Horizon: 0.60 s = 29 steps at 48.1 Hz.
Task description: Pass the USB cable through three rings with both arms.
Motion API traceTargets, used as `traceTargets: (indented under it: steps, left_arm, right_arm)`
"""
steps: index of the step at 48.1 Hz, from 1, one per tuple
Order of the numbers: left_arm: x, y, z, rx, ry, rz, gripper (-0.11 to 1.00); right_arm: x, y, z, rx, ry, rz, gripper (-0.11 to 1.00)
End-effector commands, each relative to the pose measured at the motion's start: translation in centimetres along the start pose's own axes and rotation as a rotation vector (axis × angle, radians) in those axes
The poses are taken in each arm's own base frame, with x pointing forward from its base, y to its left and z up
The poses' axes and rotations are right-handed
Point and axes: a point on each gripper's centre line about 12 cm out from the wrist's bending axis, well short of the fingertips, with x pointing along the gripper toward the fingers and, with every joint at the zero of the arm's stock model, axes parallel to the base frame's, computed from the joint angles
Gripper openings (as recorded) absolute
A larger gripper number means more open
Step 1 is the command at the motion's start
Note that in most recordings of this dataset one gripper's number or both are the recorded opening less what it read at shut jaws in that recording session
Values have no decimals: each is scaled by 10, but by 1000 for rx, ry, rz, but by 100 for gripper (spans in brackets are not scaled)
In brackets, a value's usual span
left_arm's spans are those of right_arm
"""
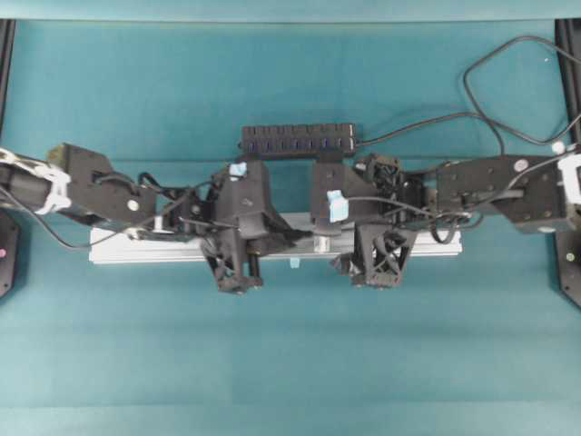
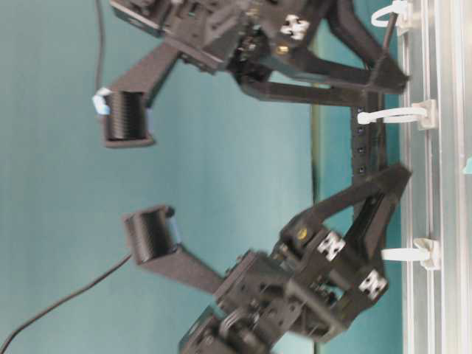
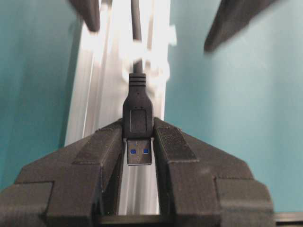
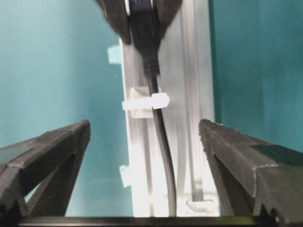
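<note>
My left gripper [image 3: 138, 126] is shut on the black plug of the USB cable [image 3: 138, 111], whose metal end points back toward the wrist. From the plug the cable runs through a white ring [image 3: 144, 53] on the silver rail [image 3: 90, 109]. In the right wrist view my right gripper [image 4: 144, 126] stands open above the rail [image 4: 189, 94]. The cable [image 4: 163, 156] lies loose between its fingers and passes the ring [image 4: 142, 102] toward the left gripper's fingers [image 4: 116, 19]. From table level three rings [image 2: 391, 15] [image 2: 391, 115] [image 2: 409, 254] stand on the rail [image 2: 439, 177].
A black multi-port hub [image 1: 298, 139] lies behind the rail [image 1: 427, 247], and a thin cable [image 1: 490, 91] loops at the back right. Pale blue tape tabs [image 4: 113, 54] stick to the rail's edge. Teal cloth [image 1: 290, 363] covers the table.
</note>
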Motion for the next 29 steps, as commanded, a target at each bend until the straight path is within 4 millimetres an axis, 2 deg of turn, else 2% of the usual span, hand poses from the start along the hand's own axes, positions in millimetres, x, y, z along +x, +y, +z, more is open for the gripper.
traceTargets:
  steps: [1, 16, 29]
  left_arm:
    - [-12, -5, 12, 10, -30, -10, 20]
    - [-37, -8, 24, 20, -51, -15, 20]
    - [-63, -2, 38, 18, -94, -3, 20]
  right_arm:
    - [-11, -1, 9, 10, -45, -2, 70]
    - [-14, -2, 19, 11, -106, -2, 70]
    - [-17, -2, 35, 10, -196, -3, 69]
